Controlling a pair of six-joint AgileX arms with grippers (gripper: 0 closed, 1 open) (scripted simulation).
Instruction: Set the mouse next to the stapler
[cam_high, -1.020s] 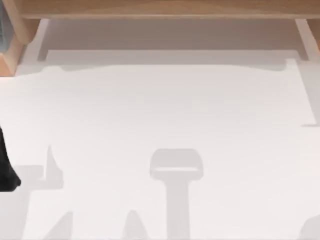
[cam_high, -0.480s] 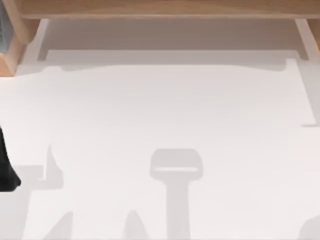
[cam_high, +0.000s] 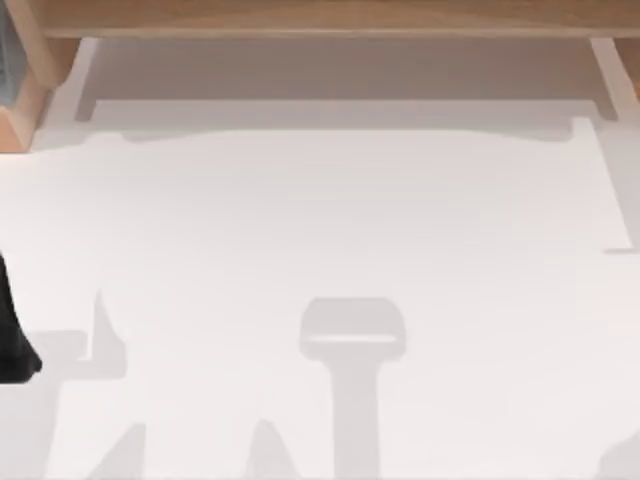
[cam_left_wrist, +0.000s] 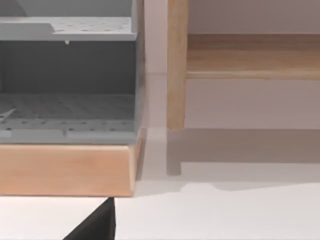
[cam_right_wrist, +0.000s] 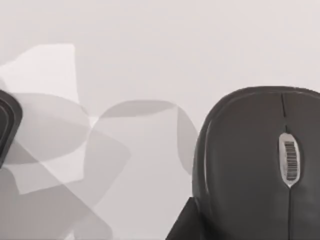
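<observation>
Lying flat on the white bench (cam_high: 330, 220), the dark mouse (cam_right_wrist: 260, 165) appears in the right wrist view close under the camera, its scroll wheel (cam_right_wrist: 289, 160) on the centre line and its long axis running along that line, from the wheel end toward the rounded far edge; which way that lies across the bench I cannot tell. Near it, at the view's edge, sits the rounded corner of another dark object (cam_right_wrist: 7, 125), apart from the mouse with bare bench and overlapping grey shadows between them; what that object is cannot be told. A dark wedge (cam_right_wrist: 185, 225) shows just beside the mouse, a fingertip of the right gripper. The right gripper's fingers are otherwise out of sight, so whether they are spread or pressed together cannot be told. In the top view a black shape (cam_high: 12, 335) sits at the bench's left edge, with soft shadows spread along the near side. The left wrist view looks toward a grey perforated organiser (cam_left_wrist: 67, 80) on a wooden base (cam_left_wrist: 67, 170), beside a wooden post (cam_left_wrist: 176, 65) and a wooden shelf (cam_left_wrist: 252, 57); a dark corner (cam_left_wrist: 97, 225) shows low in that view. The left gripper's state cannot be told either. Compared with the top views from the last second, only the shadow at the near right corner has changed shape: the black shape and the other shadows sit exactly as before.
</observation>
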